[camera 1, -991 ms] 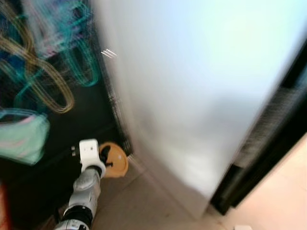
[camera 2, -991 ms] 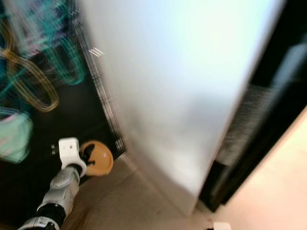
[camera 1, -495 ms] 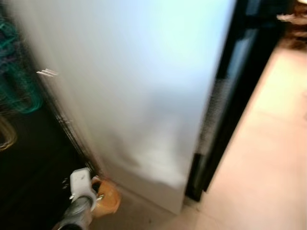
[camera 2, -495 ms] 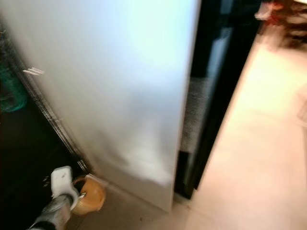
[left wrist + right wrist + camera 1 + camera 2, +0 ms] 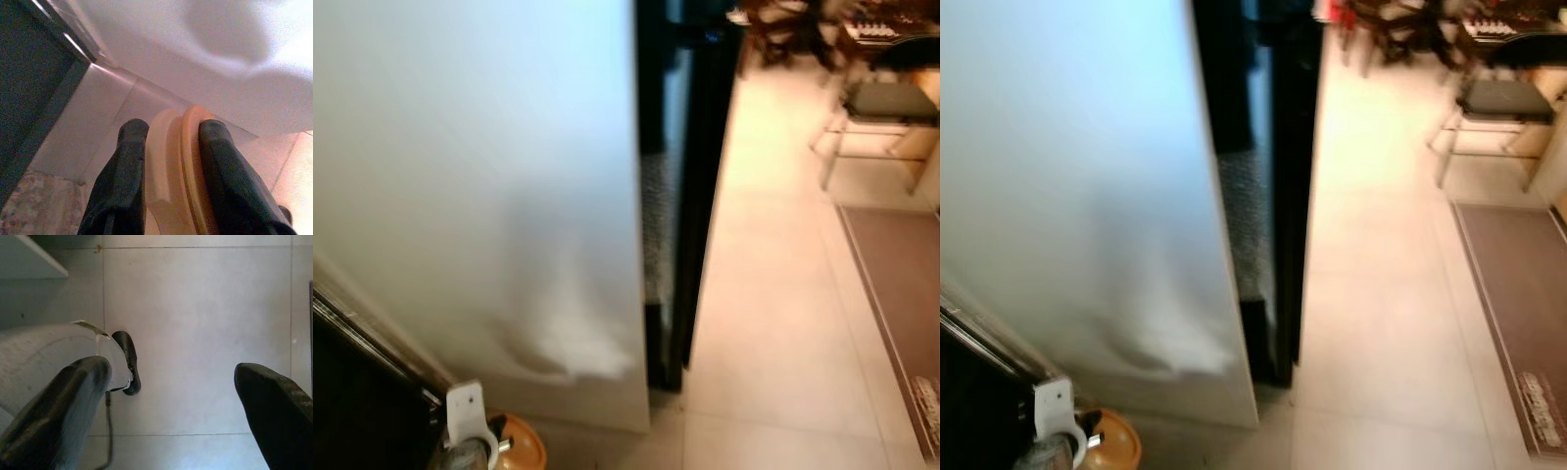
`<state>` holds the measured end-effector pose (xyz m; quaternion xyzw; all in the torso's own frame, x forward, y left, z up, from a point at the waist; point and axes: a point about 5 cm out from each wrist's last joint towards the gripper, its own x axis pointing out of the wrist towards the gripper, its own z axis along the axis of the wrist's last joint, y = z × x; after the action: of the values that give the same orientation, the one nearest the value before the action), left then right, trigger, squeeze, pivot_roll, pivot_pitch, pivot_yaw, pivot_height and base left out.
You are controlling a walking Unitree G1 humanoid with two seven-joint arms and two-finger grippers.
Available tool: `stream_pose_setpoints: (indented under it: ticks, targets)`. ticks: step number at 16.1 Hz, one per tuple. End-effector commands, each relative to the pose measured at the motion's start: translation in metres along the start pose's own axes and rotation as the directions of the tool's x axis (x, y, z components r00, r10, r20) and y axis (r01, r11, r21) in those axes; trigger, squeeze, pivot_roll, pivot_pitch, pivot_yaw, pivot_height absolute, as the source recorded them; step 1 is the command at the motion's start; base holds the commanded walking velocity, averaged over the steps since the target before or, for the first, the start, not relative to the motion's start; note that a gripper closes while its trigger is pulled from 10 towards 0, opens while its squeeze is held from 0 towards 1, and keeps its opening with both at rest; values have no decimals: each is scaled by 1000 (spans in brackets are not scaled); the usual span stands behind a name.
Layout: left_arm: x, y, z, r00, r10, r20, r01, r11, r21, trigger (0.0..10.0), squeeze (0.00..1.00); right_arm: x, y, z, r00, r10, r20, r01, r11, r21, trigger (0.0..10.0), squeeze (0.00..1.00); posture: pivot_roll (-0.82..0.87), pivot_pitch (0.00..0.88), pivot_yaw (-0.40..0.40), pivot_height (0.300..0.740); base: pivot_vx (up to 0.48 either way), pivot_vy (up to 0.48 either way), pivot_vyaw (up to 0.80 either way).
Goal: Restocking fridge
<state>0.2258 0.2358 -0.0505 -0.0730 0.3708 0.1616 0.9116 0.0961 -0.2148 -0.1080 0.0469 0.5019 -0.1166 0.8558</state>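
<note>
My left gripper (image 5: 172, 134) is shut on an orange round container (image 5: 173, 166), which stands on edge between the two black fingers (image 5: 128, 161). In the eye views the same orange container (image 5: 521, 452) sits low at the bottom left, just beyond the white wrist, close to the foot of a tall white fridge door panel (image 5: 480, 176). A black fridge edge (image 5: 690, 147) runs down beside the panel. My right gripper (image 5: 171, 377) hangs open over grey floor tiles, nothing between its fingers.
The black body of the fridge stands at the lower left. Beige tiled floor (image 5: 773, 294) stretches to the right, with a brown mat (image 5: 901, 284) and a chair (image 5: 881, 103) farther off. A grey rounded body part with a black foot (image 5: 128, 362) shows below the right gripper.
The camera has swung to the right: most of the black fridge body slid out at the left, and floor, mat and chair came into view. The left gripper still holds the orange container.
</note>
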Motion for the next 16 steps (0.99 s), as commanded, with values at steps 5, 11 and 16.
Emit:
stream_pose_setpoints:
  ticks: [5,11,16]
  targets:
    - [-3,10,-14,997,42,-61,-40,999,31,10000,0,-6,11,-6,985,-133,112,97,954,283,10000,0,-216,0,151,740,0,0,0]
    - [-5,23,-21,994,71,-79,-70,997,23,10000,0,-13,-41,88,782,-356,512,243,930,276,10000,0,-228,0,155,740,0,0,0]
    - [-9,28,-35,990,75,-123,-77,997,-10,10000,0,-37,-43,150,575,-235,783,192,970,150,10000,0,-230,0,108,740,0,0,0]
